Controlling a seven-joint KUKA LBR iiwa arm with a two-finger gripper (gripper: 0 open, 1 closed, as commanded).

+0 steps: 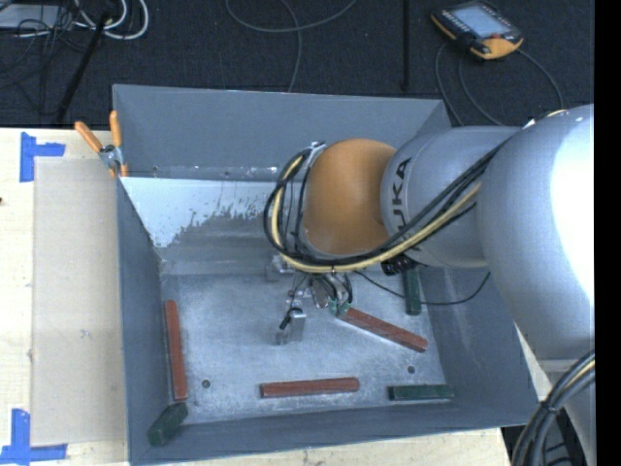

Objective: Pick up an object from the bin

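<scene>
Gripper [289, 326] low over bare middle floor of grey metal bin [228, 343]; open or closed: cannot tell. Nearest thing: slanted reddish-brown flat bar [388, 330], just right, not gripped.

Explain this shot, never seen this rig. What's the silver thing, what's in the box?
One camera looks down into a grey metal bin from above. The silver thing is a robot arm reaching in from the right; the orange dome and cables belong to it. Its gripper hangs near the middle of the floor, beside a slanted red-brown stick. Two more such sticks lie at the left and front. Dark green blocks sit in the front corners. Whether it grips anything, I can't tell.
</scene>
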